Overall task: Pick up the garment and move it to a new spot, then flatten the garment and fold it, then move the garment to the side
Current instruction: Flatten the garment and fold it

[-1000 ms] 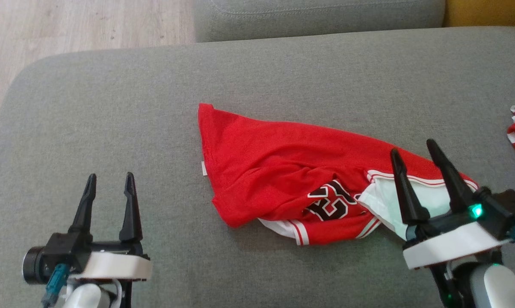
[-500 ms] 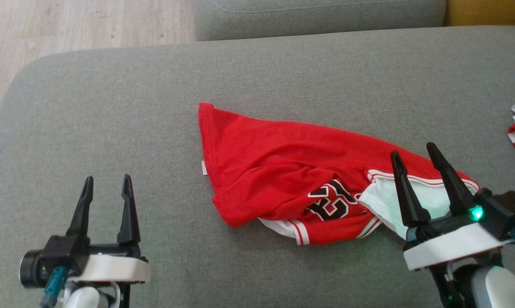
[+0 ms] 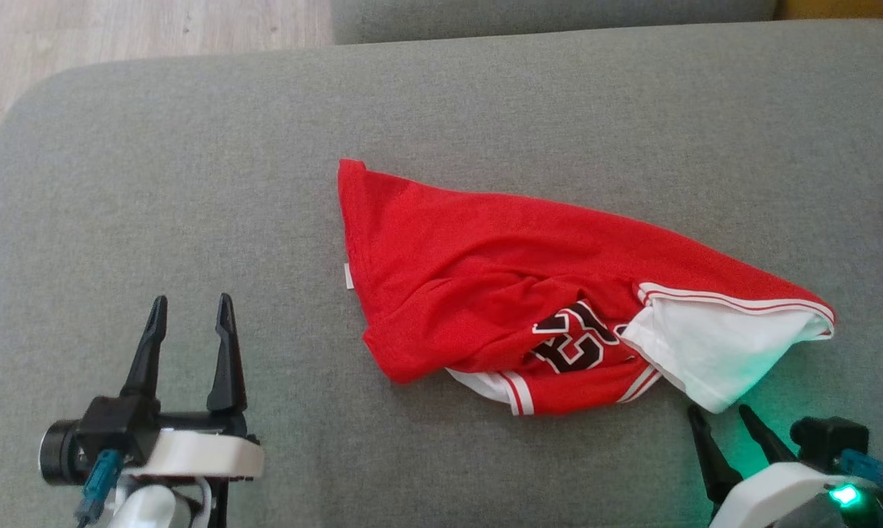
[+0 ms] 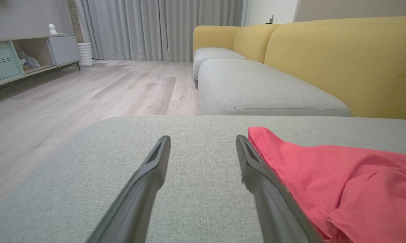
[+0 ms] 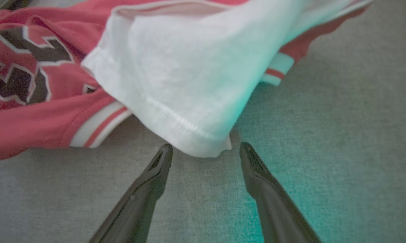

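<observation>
Red garment [image 3: 485, 293] is lying crumpled, likely light and limp. Left gripper [image 3: 192, 299] and right gripper [image 3: 720, 411] are gaping wide, holding nothing. The near-right white hem [image 3: 705, 356] is looking easiest to pinch.

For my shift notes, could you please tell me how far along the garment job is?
Done: nothing that shows; the garment lies bunched on the grey cushion, neither flat nor folded. In hand: the right gripper, open, points at the white hem without gripping it; the left gripper is open, apart from the cloth. To do: grasp, move, flatten, fold, set aside.
</observation>
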